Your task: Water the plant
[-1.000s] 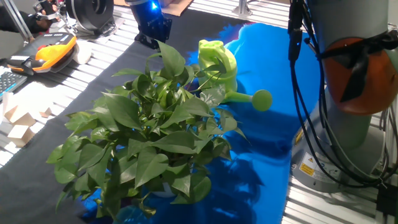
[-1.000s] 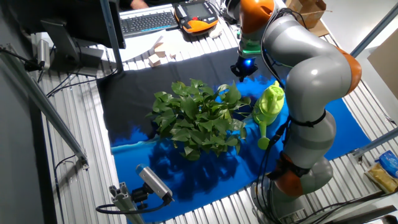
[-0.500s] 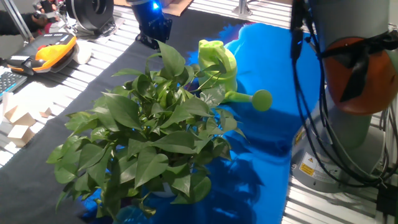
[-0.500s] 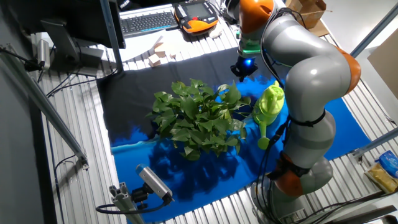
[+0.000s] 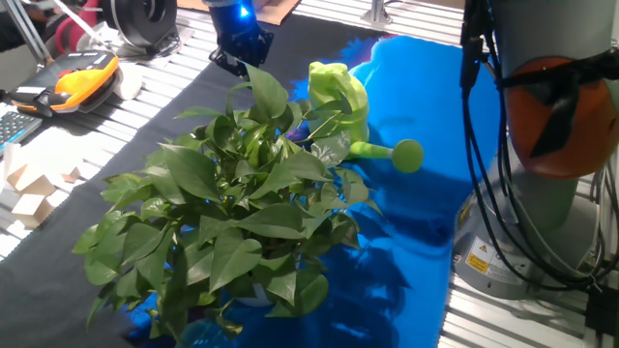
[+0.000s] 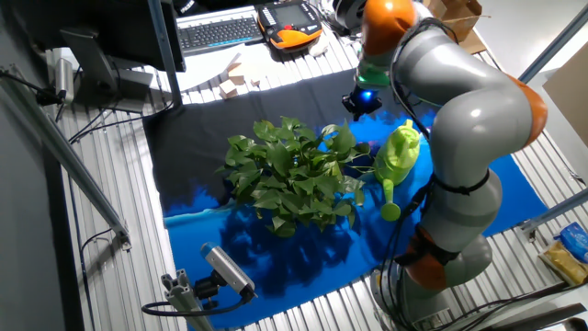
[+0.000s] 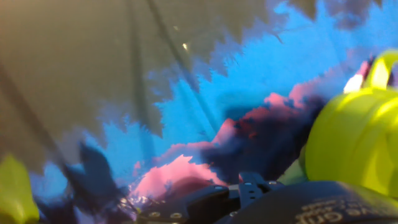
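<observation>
The plant [image 5: 227,208] is a big bushy pot plant with broad green leaves, standing on the cloth in the middle of the table; it also shows in the other fixed view [image 6: 289,175]. The lime-green watering can [image 5: 340,97] stands upright right behind it, its round-headed spout [image 5: 407,155] pointing away from the plant. My gripper [image 5: 239,48] hovers beyond the plant, to the left of the can and apart from both. In the hand view the can [image 7: 354,143] is a blurred shape at the right. The fingers do not show clearly.
A blue cloth [image 5: 416,87] and a black cloth [image 5: 145,126] cover the table. An orange pendant [image 5: 82,72] and wooden blocks [image 5: 29,188] lie at the left edge. The robot's base [image 5: 542,193] stands at the right. A keyboard [image 6: 216,32] lies at the back.
The arm has swung slightly, and the gripper has turned a little in place. The plant and the can have not moved.
</observation>
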